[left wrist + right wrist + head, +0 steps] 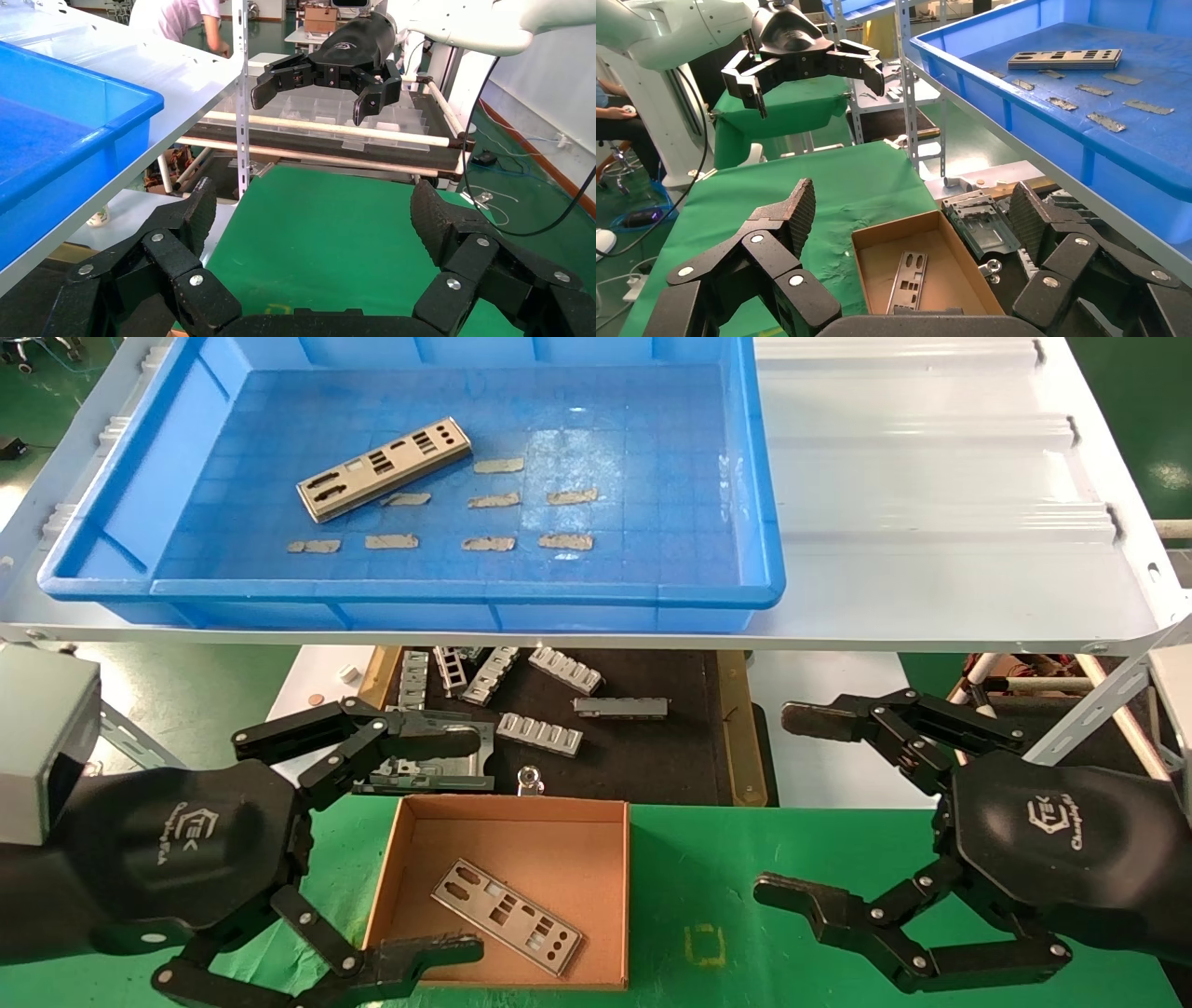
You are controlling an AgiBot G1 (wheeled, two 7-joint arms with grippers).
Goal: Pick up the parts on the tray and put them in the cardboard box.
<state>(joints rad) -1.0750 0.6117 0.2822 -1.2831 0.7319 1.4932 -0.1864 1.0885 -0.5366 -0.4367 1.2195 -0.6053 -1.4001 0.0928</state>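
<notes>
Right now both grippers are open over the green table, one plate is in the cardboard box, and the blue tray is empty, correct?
Not quite: the tray is not empty. The head view shows one plate still lying in it. The rest stands: one plate in the cardboard box, left gripper and right gripper both open.

The left gripper [452, 840] has a white logo printed on its black housing. It shows the angular letters "TEK" with a line of script under it, which seems to read "Changingtek", although the script is too small for me to be sure. The right gripper [815, 808] has the same white logo and the same script on its housing. On the parts, the tray and the cardboard box I can read no text, label or number.
</notes>
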